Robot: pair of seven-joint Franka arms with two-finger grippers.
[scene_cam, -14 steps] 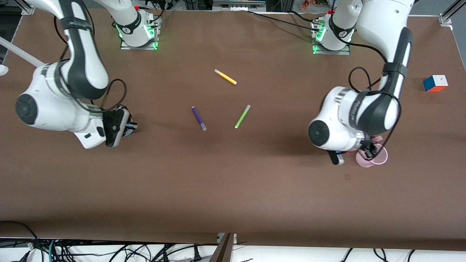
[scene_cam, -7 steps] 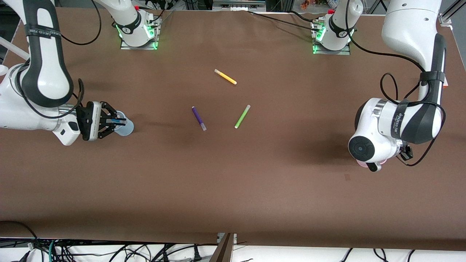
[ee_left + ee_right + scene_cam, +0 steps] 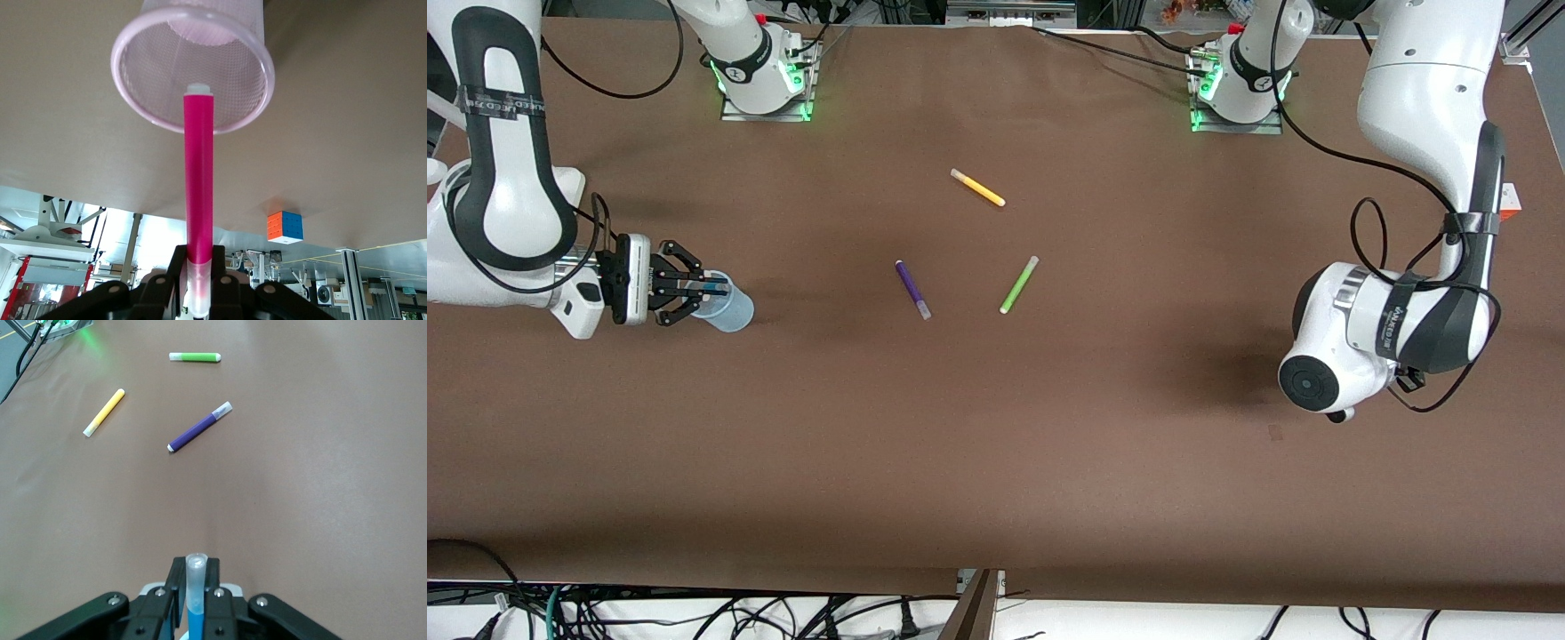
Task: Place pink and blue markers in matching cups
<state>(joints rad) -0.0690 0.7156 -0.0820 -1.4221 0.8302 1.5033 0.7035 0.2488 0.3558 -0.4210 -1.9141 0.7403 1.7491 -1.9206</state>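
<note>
My right gripper (image 3: 701,289) slants down at the right arm's end of the table, shut on the blue marker (image 3: 714,288). The marker's other end reaches into the mouth of the pale blue cup (image 3: 729,309). In the right wrist view the marker's clear cap (image 3: 196,577) stands between my fingers. My left gripper (image 3: 200,270) is shut on the clear cap of the pink marker (image 3: 199,180), whose tip sits at the mouth of the pale pink cup (image 3: 153,67). In the front view the left arm's wrist (image 3: 1343,373) hides that gripper, marker and cup.
A purple pen (image 3: 912,288), a lime-green pen (image 3: 1018,284) and a yellow pen (image 3: 977,188) lie mid-table; they also show in the right wrist view (image 3: 199,427). A colour cube (image 3: 284,227) sits at the left arm's end, mostly hidden behind the left arm in the front view.
Both arms swung out toward their own ends of the table. The right wrist tilted and uncovered the blue cup. The left wrist now covers the pink cup.
</note>
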